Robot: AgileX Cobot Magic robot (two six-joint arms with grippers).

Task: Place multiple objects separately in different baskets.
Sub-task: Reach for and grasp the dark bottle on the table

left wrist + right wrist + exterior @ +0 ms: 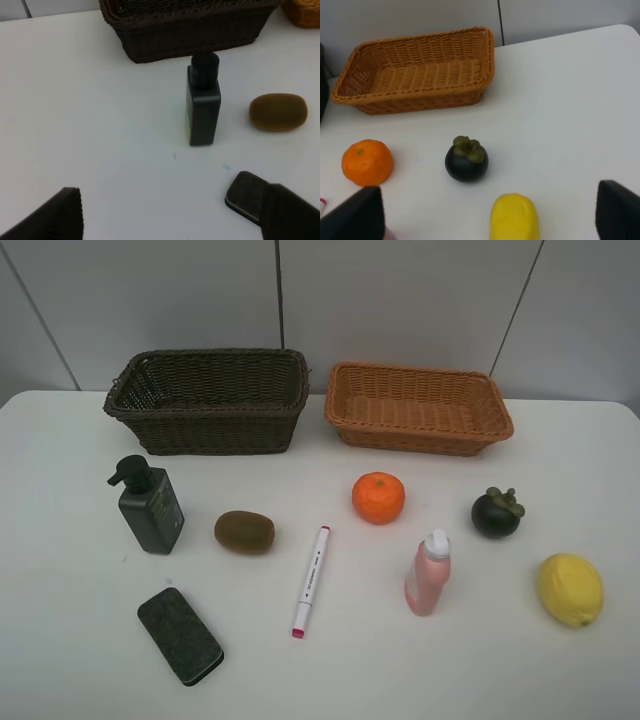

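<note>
Two baskets stand at the back: a dark brown one (208, 400) and an orange-tan one (418, 407), both empty. In front lie a green pump bottle (150, 507), kiwi (244, 531), black eraser (180, 635), marker (311, 580), orange (378, 497), pink bottle (428, 573), mangosteen (496, 512) and lemon (570, 589). My left gripper (170, 220) is open, back from the pump bottle (203, 102) and the eraser (246, 194). My right gripper (487, 212) is open, with the lemon (514, 217) low between its fingers and the mangosteen (466, 160) beyond. Neither gripper shows in the high view.
The white table (60, 640) ends at a grey panelled wall (400, 300) behind the baskets. The kiwi (278, 112) lies beside the pump bottle, and the orange (367, 162) sits in front of the tan basket (415, 70).
</note>
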